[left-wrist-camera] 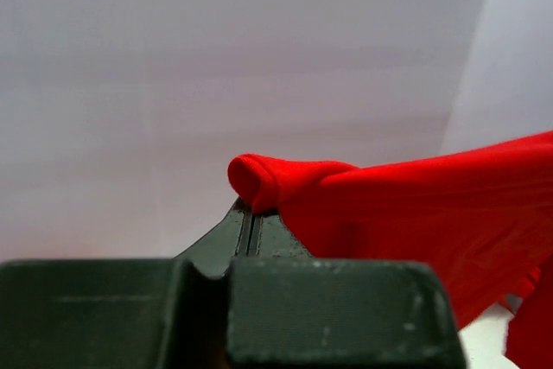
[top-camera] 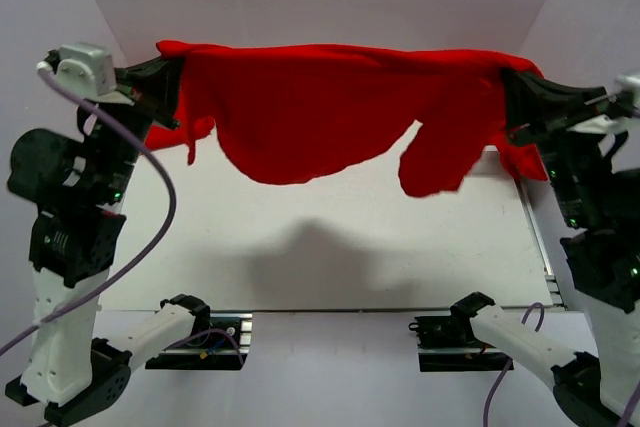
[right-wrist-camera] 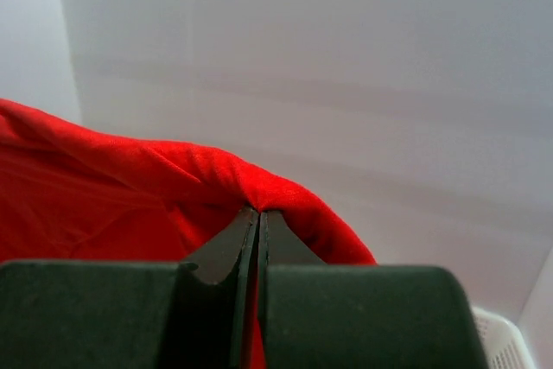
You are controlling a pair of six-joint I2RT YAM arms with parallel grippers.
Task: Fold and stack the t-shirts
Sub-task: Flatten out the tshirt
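Aloft: one soft red t-shirt (top-camera: 320, 117), sagging in rounded folds above the white table (top-camera: 330, 267); left gripper (top-camera: 170, 82) and right gripper (top-camera: 512, 97) each pinched tight on its upper edge.

The t-shirt (top-camera: 330, 117) is soft, matt red cloth of fine knit, with no sheen. The left gripper (left-wrist-camera: 251, 218) and right gripper (right-wrist-camera: 259, 216) have dark matt plastic fingers (faintly scuffed, with pale specks). The table (top-camera: 400, 267) looks smooth and matt white, with a bright metal rail (top-camera: 540, 247) at 3 o'clock. The basket (right-wrist-camera: 499, 339), at 5 o'clock in the right wrist view, is white plastic lattice
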